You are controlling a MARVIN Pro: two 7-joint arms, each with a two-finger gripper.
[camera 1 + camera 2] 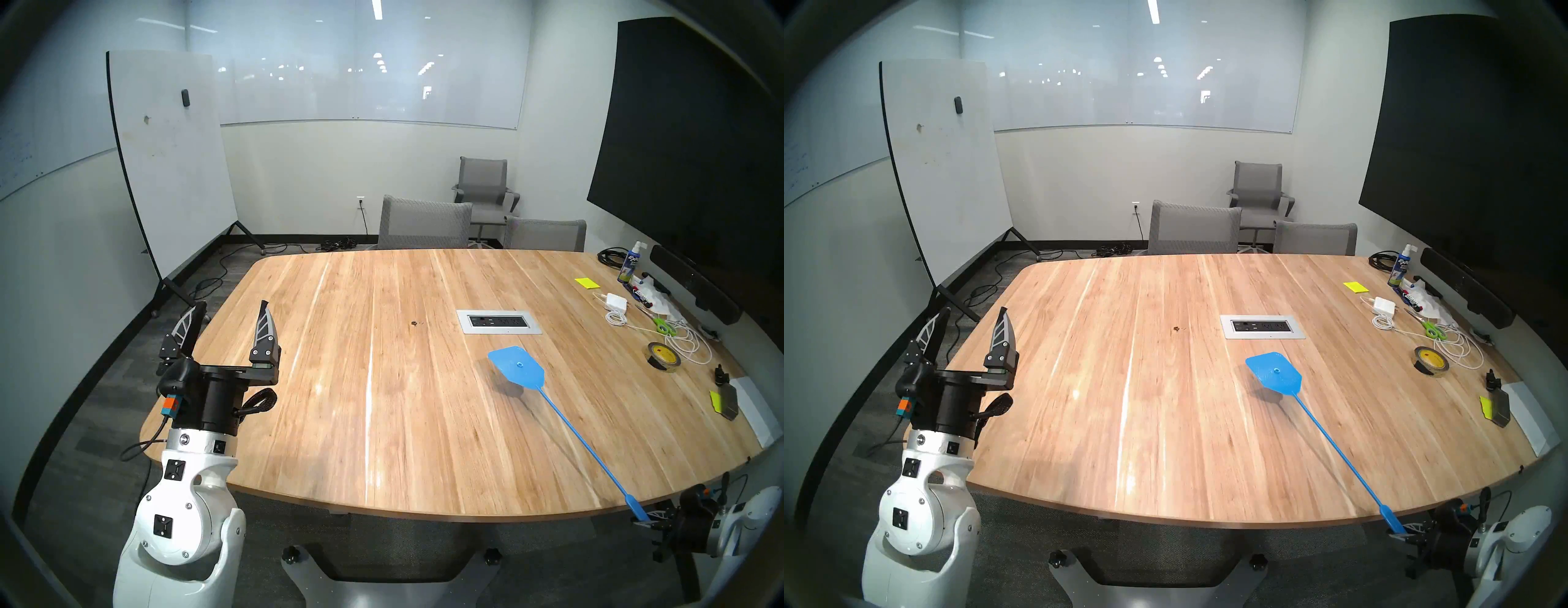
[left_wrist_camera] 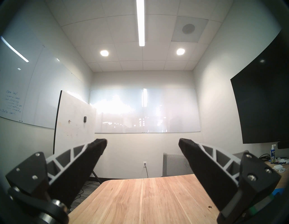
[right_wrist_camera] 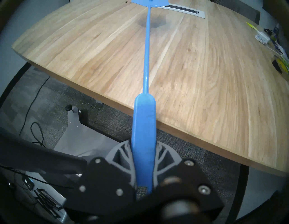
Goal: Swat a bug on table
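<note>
the right gripper (image 1: 649,520) is clamped on the handle of the blue swatter (image 1: 564,420) at the table's (image 1: 382,424) five o'clock edge, its head (image 1: 516,366) raised above its own shadow. the bug (image 1: 413,324), a dark speck, sits on the wood at about ten o'clock from that head, just left of the silver outlet panel (image 1: 499,321). the left gripper (image 1: 231,322) hangs at the table's nine o'clock edge, fingers spread wide, grasping nothing.

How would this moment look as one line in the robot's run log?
right gripper: shut on swatter handle | swatter head: above table, short of bug | left gripper: open, empty
</note>
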